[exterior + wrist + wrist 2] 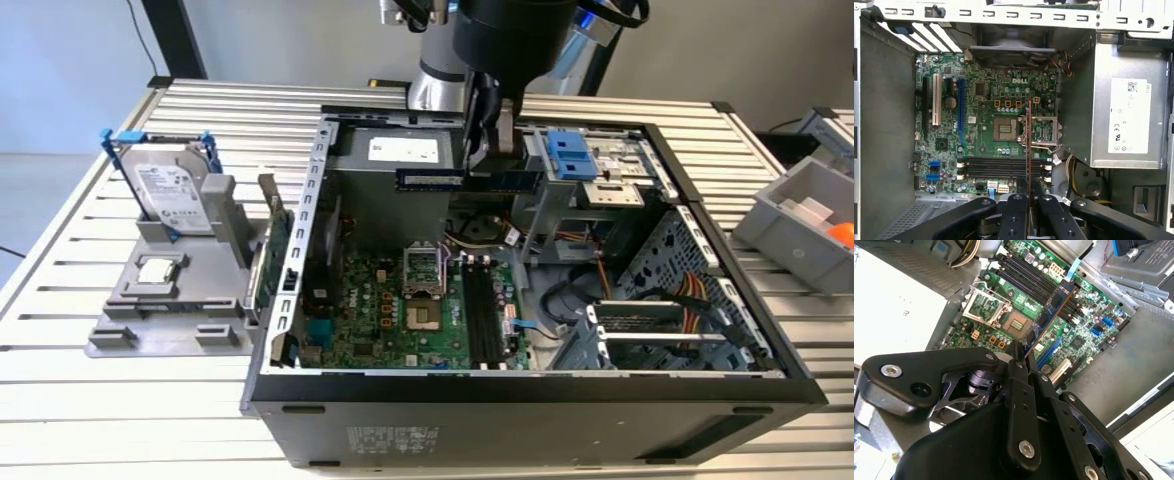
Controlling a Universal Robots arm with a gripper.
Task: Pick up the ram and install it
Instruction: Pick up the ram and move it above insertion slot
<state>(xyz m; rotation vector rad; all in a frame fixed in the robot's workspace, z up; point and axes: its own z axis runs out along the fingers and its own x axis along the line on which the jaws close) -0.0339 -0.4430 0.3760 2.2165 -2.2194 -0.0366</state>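
Ribbed metal desk carries the open computer case, and we work above it. Closest to the wrist, the hand is clenched on the ram. In both wrist views the black fingers pinch the blue stick, which juts out beyond them, edge-on toward the board. In the exterior view it hangs level and high, over the far part of the case and well apart from the board.

Beyond the stick lie the four black memory slots. From these views the stick seems to run crosswise to them, so we judge that a good fit first calls for turning the wrist until its long edge lies along one slot. The contact edge must face straight down, without tilt. We cannot tell whether the white latches at the slot ends stand open, and that is worth checking. Pressure should fall evenly along the stick, since a skewed push could bend it or strain the motherboard.

Further off, the processor socket sits just beside the slots, and the power supply flanks the board. The descent should stay clear of both.
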